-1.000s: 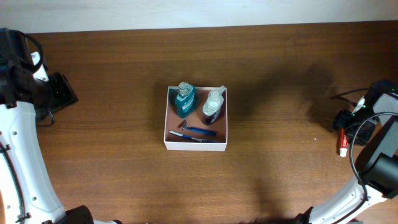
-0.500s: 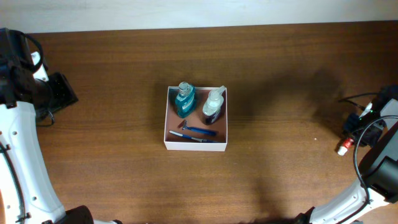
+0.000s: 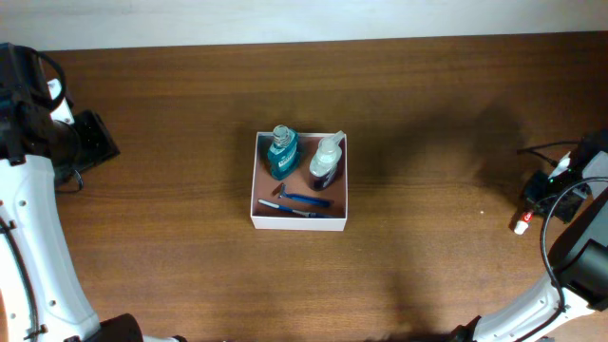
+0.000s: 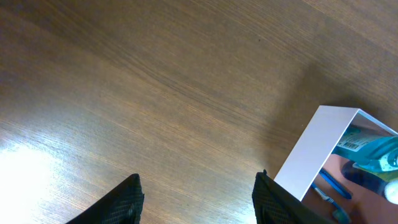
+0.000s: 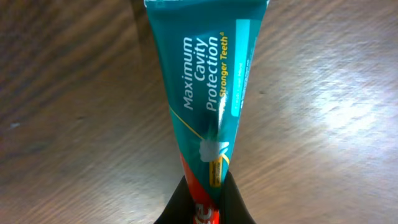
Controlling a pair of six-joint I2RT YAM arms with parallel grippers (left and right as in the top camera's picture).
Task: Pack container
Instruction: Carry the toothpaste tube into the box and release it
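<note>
The container [image 3: 255, 190], a shallow white-walled square box, sits mid-table and holds a teal bottle [image 3: 282, 152], a clear bottle with a dark base [image 3: 326, 160] and a blue razor [image 3: 304, 200]. At the far right edge my right gripper [image 5: 204, 202] is shut on a teal-and-red toothpaste tube [image 5: 208, 81], pinching its red lower part just above the wood. Overhead, only the tube's white and red end [image 3: 522, 225] shows below the right gripper [image 3: 538, 197]. My left gripper [image 4: 196, 200] stands open over bare wood, with the container's white wall [image 4: 314, 152] to its right.
A black cable [image 3: 541, 147] loops by the right arm at the table's right edge. The left arm's white link [image 3: 33, 228] runs down the left side. A pale wall edge borders the table at the back.
The right gripper has closed onto the toothpaste tube, which has tipped so less of it shows overhead. The left arm and the container's contents have not moved.
</note>
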